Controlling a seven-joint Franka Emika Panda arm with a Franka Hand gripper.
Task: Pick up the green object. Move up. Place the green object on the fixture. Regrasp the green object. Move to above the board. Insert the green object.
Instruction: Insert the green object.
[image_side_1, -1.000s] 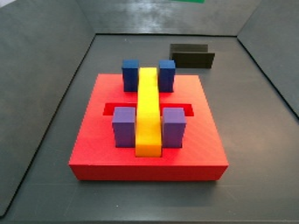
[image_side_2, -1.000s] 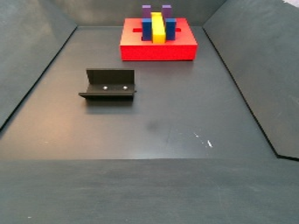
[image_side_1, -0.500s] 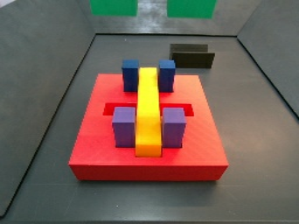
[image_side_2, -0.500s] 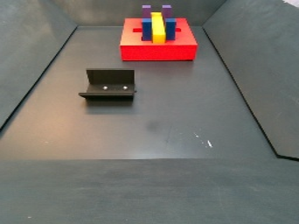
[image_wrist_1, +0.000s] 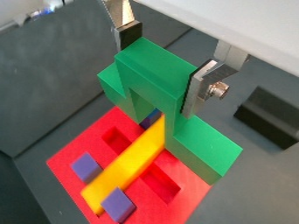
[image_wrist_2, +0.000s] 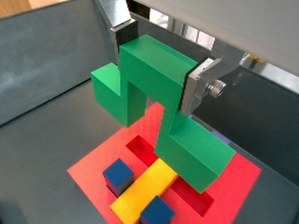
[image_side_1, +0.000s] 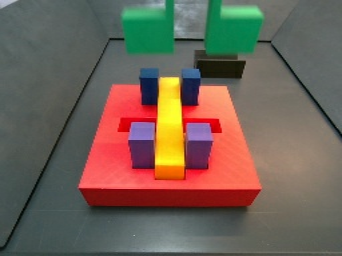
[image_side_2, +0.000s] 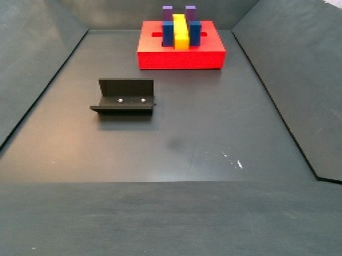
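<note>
A robotics test cell in a lab is being shown; a bare dark grey floor (image_side_2: 187, 150) is being enclosed by plain grey walls (image_side_2: 40, 70); a red board (image_side_2: 181, 50) of coloured blocks and a bolted dark fixture (image_side_2: 124, 98) are being kept on it; the gripper (image_wrist_1: 163, 63), above the board, is being viewed by wrist cameras, clamped on the green object (image_wrist_1: 158, 83).

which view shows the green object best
Both wrist views show it best: the green object fills the frame, its raised middle clamped in the claw above the board. A side view catches only its two legs at the top edge. The far side view, with the fixture, misses it entirely.
</note>
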